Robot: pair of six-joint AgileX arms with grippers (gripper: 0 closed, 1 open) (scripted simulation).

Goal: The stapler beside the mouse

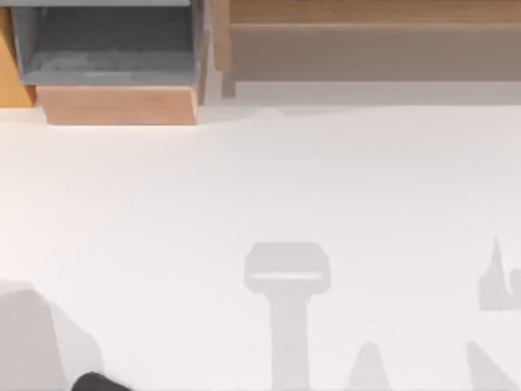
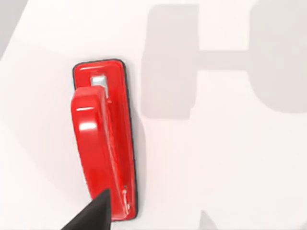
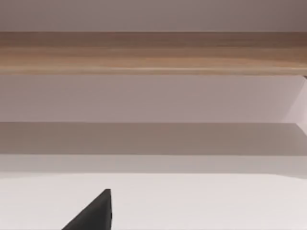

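Note:
The stapler [image 2: 103, 139] is bright red, glossy and narrow, and lies flat on the white table with its metal mouth at the end farther from my left gripper [image 2: 93, 216]. That gripper hangs just over the stapler's near end, where a black tip of it overlaps the red body. A black part of my left arm [image 1: 96, 383] shows at the table's front left edge. My right gripper [image 3: 93, 214] is held above bare table, facing the wooden shelf. The mouse is out of view.
An open grey drawer box with a wooden front [image 1: 114, 104] stands at the back left. A long wooden shelf [image 1: 366, 24] runs along the back right. Soft shadows of the arms fall on the white table [image 1: 260, 187] near the front.

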